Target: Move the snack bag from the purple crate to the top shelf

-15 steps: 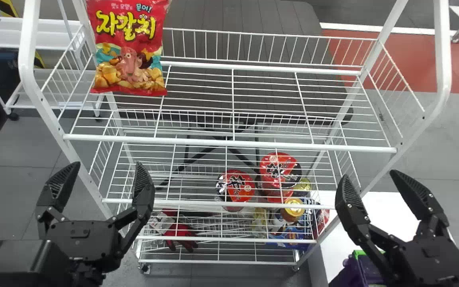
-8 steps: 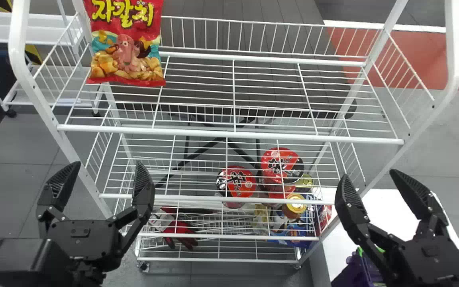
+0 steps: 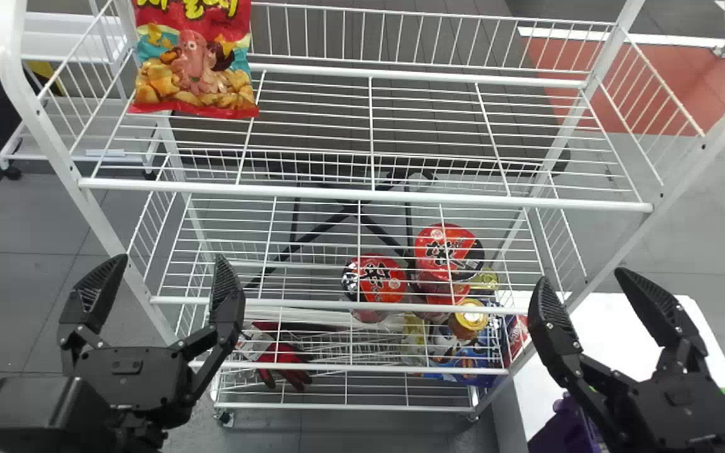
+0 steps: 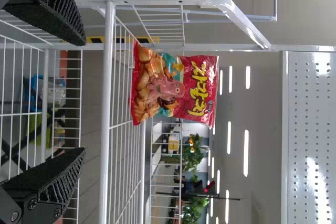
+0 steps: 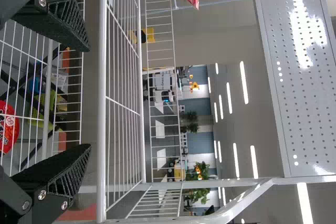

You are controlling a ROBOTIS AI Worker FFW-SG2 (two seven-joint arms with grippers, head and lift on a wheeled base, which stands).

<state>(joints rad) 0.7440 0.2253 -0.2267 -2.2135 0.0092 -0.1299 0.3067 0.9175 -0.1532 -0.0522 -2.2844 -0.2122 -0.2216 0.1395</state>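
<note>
The left claw (image 3: 172, 258) and right claw (image 3: 581, 274) were both released, fingers spread and nothing between them. They hung level on the near side of the rack, well apart from the bag, likely so that no arm could knock it. The crate (image 3: 561, 431) sat low on the right by the table (image 3: 608, 340), probably to suit the right arm. Below, the cups (image 3: 374, 283) and jars (image 3: 468, 318) showed through wire levels, perhaps put low for being heavier. The bag (image 3: 194, 69) stood upright on the top shelf (image 3: 369, 192), toward its left end, picture side out, presumably to face a shopper; the wire sides there could catch it if it tipped. The job looked done, with just the arms still moving down.

Counted near to far: two claws, one crate, one table, two jars, two cups plainly and perhaps another beneath the right one, some red gloves (image 3: 284, 368) whose number was unclear, one bag.
</note>
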